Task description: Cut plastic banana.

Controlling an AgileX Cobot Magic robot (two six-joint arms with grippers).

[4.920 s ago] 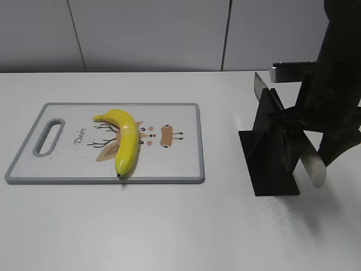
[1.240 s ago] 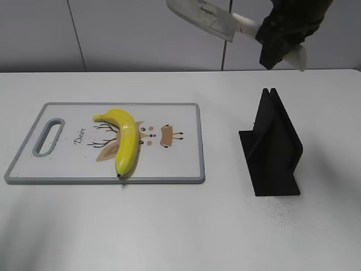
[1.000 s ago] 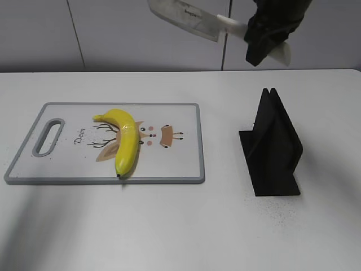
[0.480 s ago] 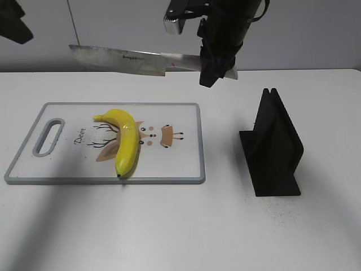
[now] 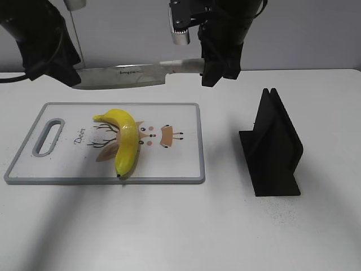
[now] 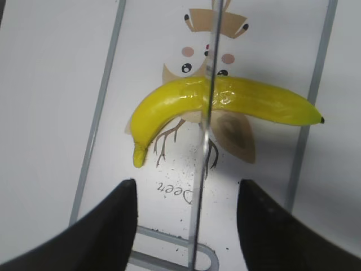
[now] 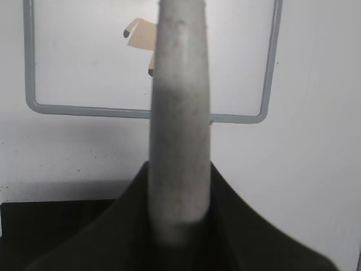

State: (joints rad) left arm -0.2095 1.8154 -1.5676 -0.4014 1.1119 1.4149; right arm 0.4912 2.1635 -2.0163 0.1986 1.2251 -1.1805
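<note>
The plastic banana (image 5: 125, 141) lies whole on the cutting board (image 5: 180, 164), stem at the back. It also shows in the left wrist view (image 6: 225, 101). My right gripper (image 5: 217, 62) is shut on the white handle (image 7: 179, 113) of a kitchen knife (image 5: 121, 76). It holds the blade level in the air above the board's far edge. My left gripper (image 5: 66, 70) is open at the blade's tip. In the left wrist view (image 6: 194, 226) its fingers stand on either side of the edge-on blade (image 6: 204, 141), which crosses over the banana's middle.
The white, grey-rimmed board with a deer print (image 6: 152, 45) has a handle slot (image 5: 49, 135) at its left end. A black knife stand (image 5: 273, 149) stands empty on the white table to the right. A grey wall is behind.
My right gripper has carried the knife from the stand up and leftward, then lowered it level over the board. My left arm has come in from the upper left to the blade's tip.
</note>
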